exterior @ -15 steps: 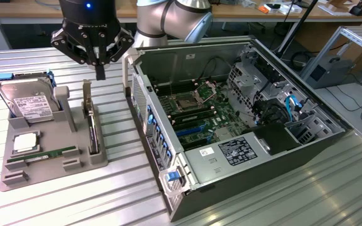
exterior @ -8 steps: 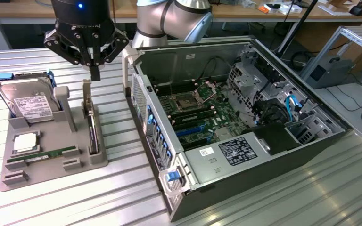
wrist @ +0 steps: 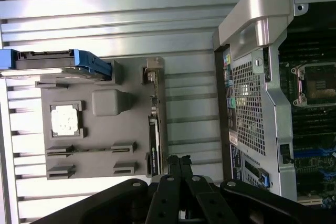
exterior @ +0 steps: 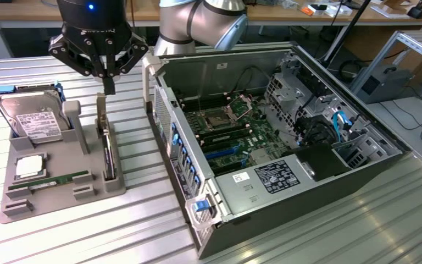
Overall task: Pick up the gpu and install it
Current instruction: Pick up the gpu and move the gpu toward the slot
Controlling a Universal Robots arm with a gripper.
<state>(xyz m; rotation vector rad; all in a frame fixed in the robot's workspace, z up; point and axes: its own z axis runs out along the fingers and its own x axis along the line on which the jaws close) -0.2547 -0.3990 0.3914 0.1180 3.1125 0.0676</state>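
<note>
The gpu [exterior: 107, 149] is a thin dark card standing on edge in a slot of the grey holder [exterior: 64, 201], its beige metal bracket [exterior: 101, 110] pointing up at the far end. My gripper [exterior: 108, 83] hangs well above the gpu, fingers shut together with nothing between them. In the wrist view the gpu [wrist: 153, 135] is an edge-on dark strip on the holder [wrist: 100, 140], and my shut gripper [wrist: 178, 161] sits close beside its near end. The open computer case [exterior: 328, 165] lies on its side at the exterior view's right, with the motherboard [exterior: 233, 137] and blue slots exposed.
On the holder also stand a silver hard drive [exterior: 31, 118] in a blue frame, a square processor chip [exterior: 30, 165] and a green memory stick [exterior: 50, 180]. The ribbed metal table [exterior: 86, 236] surrounds them. The case's rear panel [wrist: 252, 103] lies next to the holder.
</note>
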